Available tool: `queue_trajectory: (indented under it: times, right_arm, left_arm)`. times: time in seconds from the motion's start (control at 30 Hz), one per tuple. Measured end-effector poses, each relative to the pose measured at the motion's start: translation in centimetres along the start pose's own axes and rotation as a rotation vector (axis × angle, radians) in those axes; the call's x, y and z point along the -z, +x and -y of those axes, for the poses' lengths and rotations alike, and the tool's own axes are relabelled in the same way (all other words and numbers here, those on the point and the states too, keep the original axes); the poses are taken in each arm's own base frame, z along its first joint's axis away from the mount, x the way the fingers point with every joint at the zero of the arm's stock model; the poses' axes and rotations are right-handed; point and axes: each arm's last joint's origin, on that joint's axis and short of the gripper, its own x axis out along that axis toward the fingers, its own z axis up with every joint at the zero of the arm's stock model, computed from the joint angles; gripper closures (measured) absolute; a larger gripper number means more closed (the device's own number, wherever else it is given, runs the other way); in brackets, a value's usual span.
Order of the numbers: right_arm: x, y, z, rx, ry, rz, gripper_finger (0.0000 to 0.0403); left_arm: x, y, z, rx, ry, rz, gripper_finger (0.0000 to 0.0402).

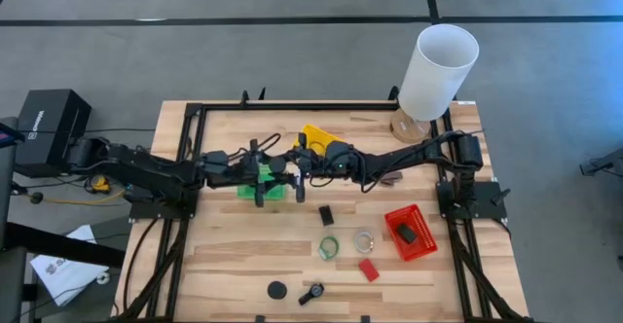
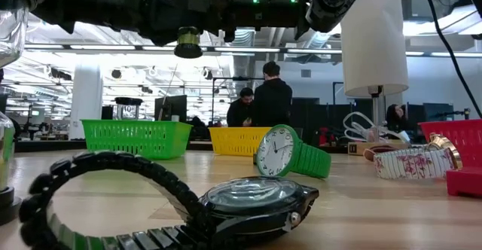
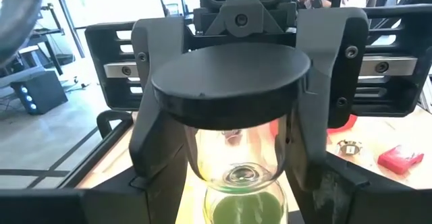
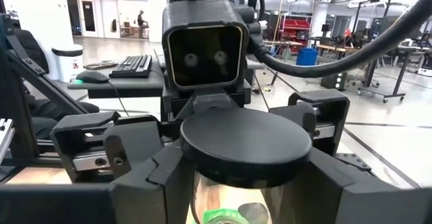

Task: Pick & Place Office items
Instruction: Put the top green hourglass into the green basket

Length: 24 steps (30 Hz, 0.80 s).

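**Two grippers, one sand timer, above the green tray**

The left gripper (image 1: 263,173) and the right gripper (image 1: 297,163) meet nose to nose at the centre of the high view. Each has its fingers pressed against opposite sides of a clear sand timer with black end caps. Which arm carries the weight cannot be told.

The sand timer hangs clear of the table. Its long axis seems to be upright with one cap on top, and it lies directly between the two tools, equally near both. In the high view the green tray (image 1: 248,191) lies just below the meeting point, so the coming move likely turns on one arm letting go and the other lowering the sand timer straight down.

Loose items, including a green watch (image 2: 290,153), lie toward the lower centre of the high view.

No brand or writing is legible; the label on the black box (image 1: 49,119) at the left edge is too small to read.
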Motion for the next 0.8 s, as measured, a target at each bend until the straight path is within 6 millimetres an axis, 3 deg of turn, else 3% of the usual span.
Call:
queue_trajectory:
  times: [0.23,0.5,0.8]
  right_arm:
    - [0.05,0.01,0.00,0.000,0.000,0.001,0.0232]
    - [0.08,0.01,-0.04,-0.001,-0.002,-0.002,0.0211]
    - [0.05,-0.08,-0.01,-0.001,-0.003,-0.022,0.0195]
  left_arm:
    - [0.12,0.12,0.05,0.004,0.000,-0.005,0.0212]
    - [0.13,0.12,0.05,0.004,-0.003,-0.006,0.0247]
    - [0.20,0.13,0.05,0.004,0.002,-0.012,0.0241]
